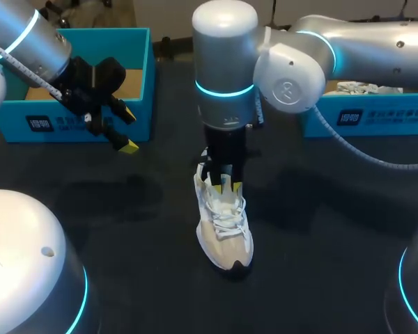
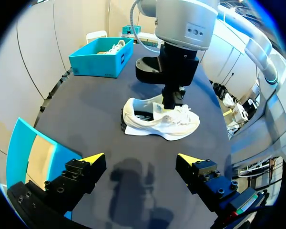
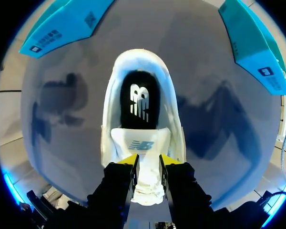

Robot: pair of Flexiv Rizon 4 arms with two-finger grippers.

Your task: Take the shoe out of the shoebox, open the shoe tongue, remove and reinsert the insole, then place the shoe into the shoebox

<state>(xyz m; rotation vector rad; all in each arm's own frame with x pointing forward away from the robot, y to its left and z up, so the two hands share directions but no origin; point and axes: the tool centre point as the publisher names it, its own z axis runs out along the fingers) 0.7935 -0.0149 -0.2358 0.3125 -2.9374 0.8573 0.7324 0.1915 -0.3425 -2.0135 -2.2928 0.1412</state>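
Right claw closed on the tongue of the shoe
The shoe stands upright in the middle of the tabletop, outside the shoebox; from above, its heel end is hidden behind the right arm. The dark insole lies inside (its front covered by the tongue). The left claw hangs wide open and empty beside the shoebox, well apart from the shoe.

Dark matte table, faint soft shadows
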